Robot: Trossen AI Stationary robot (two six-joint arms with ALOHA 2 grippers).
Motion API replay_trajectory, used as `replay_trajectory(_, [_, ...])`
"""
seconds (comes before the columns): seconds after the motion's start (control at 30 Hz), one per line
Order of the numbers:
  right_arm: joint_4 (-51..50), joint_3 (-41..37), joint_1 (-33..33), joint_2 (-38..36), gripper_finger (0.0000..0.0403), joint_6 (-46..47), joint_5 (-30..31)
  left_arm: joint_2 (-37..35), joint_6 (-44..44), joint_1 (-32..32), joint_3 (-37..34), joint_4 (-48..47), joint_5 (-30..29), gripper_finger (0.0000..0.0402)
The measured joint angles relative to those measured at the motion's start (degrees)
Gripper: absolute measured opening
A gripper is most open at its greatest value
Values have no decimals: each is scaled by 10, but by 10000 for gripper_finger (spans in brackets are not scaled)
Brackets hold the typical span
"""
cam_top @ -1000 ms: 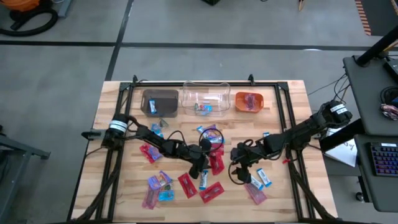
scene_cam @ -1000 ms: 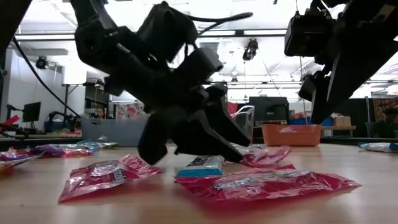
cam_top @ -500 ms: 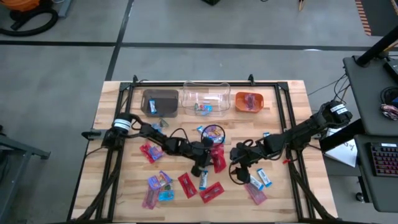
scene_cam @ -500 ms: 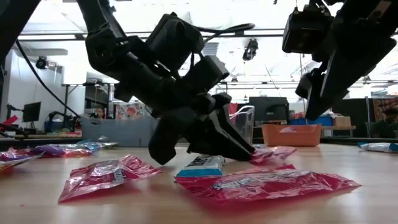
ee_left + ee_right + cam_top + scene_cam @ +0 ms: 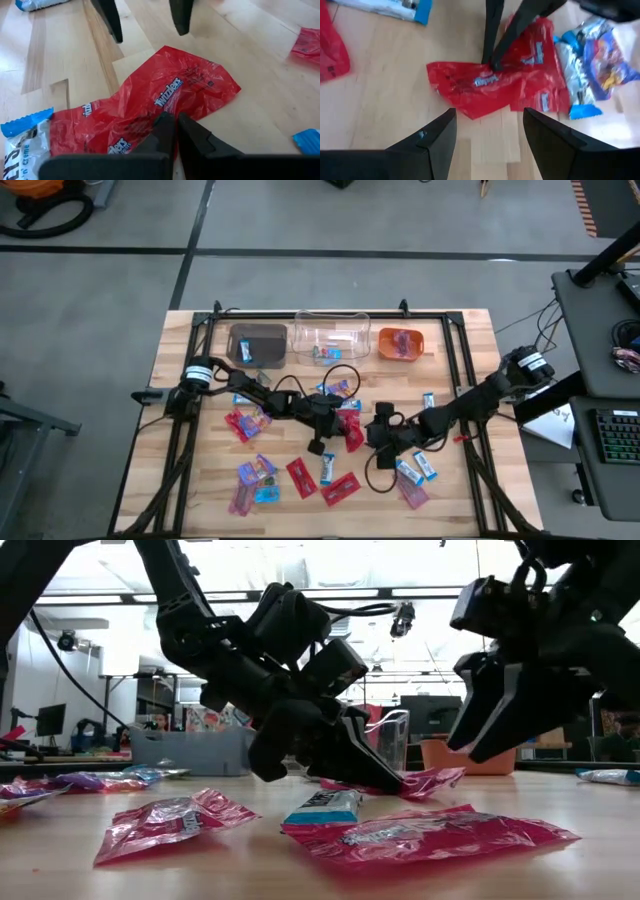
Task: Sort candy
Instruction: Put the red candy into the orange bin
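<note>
Candy is lying scattered across the middle and near half of the table (image 5: pixel 470 340), and one red wrapper (image 5: pixel 170 95) at the centre is being pinched at its edge by the left tool (image 5: pixel 172 127), whose fingers are pressed together on the film. These sweets are looking light, flat and crinkly; the shiny wrappers are likely slippery and soft, so a loose corner or crimped end seems the best place to take hold, as the body may slide out.

The right tool (image 5: pixel 487 132) is hovering just beside that same red wrapper with its fingers spread, holding nothing.

Counting in the high view, roughly seven red pieces, about six blue-and-white ones and three or four purple ones are showing on the wood, though overlaps are making this unsure. Three bins are standing along the far edge: one gray bin (image 5: pixel 257 344), one clear bin (image 5: pixel 331 336) and one orange bin (image 5: pixel 400 343), each with a piece or two inside.
</note>
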Motion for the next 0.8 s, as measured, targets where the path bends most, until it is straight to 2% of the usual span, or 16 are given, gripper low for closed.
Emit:
replay_trajectory(0.47, [101, 0, 5, 88, 219, -112, 13, 1, 0, 4, -1, -2, 0, 0])
replay_trajectory(0.8, [130, 1, -4, 98, 218, -185, 51, 19, -9, 4, 0, 10, -2, 0])
